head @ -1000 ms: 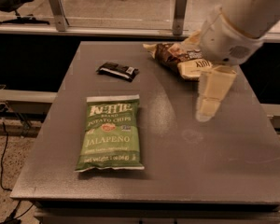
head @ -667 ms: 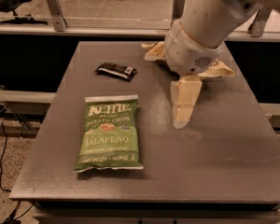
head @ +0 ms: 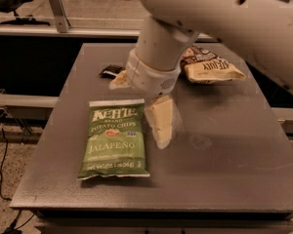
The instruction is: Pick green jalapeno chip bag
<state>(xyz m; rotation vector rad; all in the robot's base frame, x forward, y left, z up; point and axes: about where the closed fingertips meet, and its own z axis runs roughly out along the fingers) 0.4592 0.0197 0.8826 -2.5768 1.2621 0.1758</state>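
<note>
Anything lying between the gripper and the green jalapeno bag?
Nothing; the camera view shows at most a sliver of bare table between gripper and jalapeno bag.

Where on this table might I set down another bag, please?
Bare: right front of the table, from the gripper beside the green jalapeno chip bag to the right edge. Crowded: back centre, with the black packet and brown snack bag.

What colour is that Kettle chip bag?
Green chip bag, white lettering, camera view; gripper hangs beside it.
</note>
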